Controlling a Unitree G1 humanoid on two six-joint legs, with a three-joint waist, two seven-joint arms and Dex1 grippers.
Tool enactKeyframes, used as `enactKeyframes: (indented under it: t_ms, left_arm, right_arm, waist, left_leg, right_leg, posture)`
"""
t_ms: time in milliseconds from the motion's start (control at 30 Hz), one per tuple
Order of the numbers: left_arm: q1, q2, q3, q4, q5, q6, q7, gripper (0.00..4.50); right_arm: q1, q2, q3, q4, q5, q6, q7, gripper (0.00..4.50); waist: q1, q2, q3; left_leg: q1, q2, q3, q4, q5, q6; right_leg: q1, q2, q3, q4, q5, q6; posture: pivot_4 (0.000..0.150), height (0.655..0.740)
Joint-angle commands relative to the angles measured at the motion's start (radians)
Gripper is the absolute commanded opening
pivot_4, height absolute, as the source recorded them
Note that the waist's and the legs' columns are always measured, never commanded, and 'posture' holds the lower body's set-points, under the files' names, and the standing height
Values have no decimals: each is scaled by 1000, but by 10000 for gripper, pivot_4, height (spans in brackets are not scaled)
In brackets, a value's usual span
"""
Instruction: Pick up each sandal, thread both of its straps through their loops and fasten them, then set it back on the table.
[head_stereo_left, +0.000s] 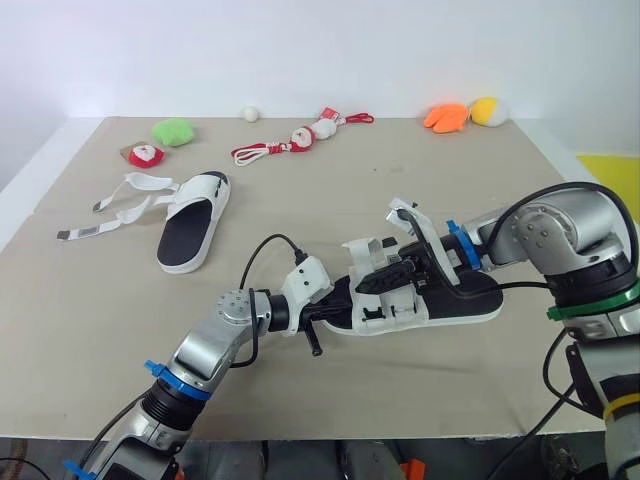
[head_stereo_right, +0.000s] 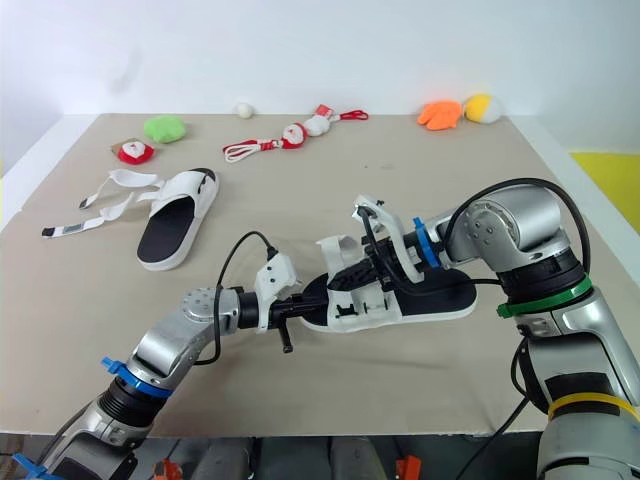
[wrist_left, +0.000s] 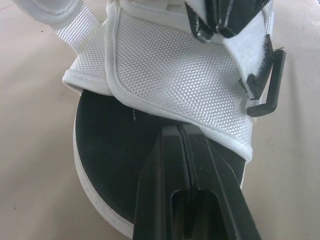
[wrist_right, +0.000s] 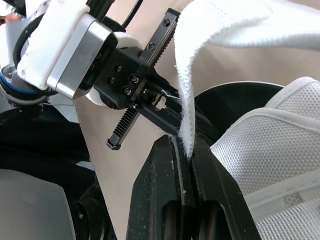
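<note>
One white sandal with a black footbed (head_stereo_left: 455, 297) lies at the table's middle, between my two arms. My left gripper (head_stereo_left: 335, 312) is shut on the toe end of its sole (wrist_left: 105, 165), just under the white mesh upper (wrist_left: 175, 75) and its black plastic loop (wrist_left: 267, 80). Over the upper, my right gripper (head_stereo_left: 372, 282) is shut on a loose white strap (wrist_right: 200, 60), which rises from between its fingers. The second sandal (head_stereo_left: 192, 228) lies at the back left, its two straps (head_stereo_left: 120, 205) undone and spread out to its left.
Small toys line the table's far edge: a green plush (head_stereo_left: 174, 131), two Santa figures (head_stereo_left: 146, 154) (head_stereo_left: 300, 137), a white ball (head_stereo_left: 251, 114), an orange plush (head_stereo_left: 446, 116) and a yellow one (head_stereo_left: 487, 110). The table's front edge (head_stereo_left: 330, 437) is close below my arms.
</note>
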Motion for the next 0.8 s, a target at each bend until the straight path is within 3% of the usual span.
enactKeyframes:
  t_ms: [33, 600, 800]
  left_arm:
    - [17, 7, -20, 43, 28, 19, 15, 0]
    - [14, 11, -18, 43, 27, 16, 12, 0]
    - [11, 12, -17, 45, 27, 14, 10, 0]
  right_arm:
    - [21, -27, 3, -53, -26, -11, 31, 375]
    - [119, -64, 58, -156, -192, -186, 105, 375]
    - [155, -108, 54, -225, -207, -286, 216, 375]
  waist:
    - [0, 0, 0]
    - [0, 0, 0]
    - [1, 0, 0]
  left_leg:
    - [0, 0, 0, 0, 0, 0]
    - [0, 0, 0, 0, 0, 0]
    - [0, -1, 0, 0, 0, 0]
  right_leg:
    - [0, 0, 0, 0, 0, 0]
    - [0, 0, 0, -1, 0, 1]
    - [0, -1, 0, -1, 0, 1]
  posture:
    - [1500, 7400]
    - [1500, 7400]
    - [1500, 7400]
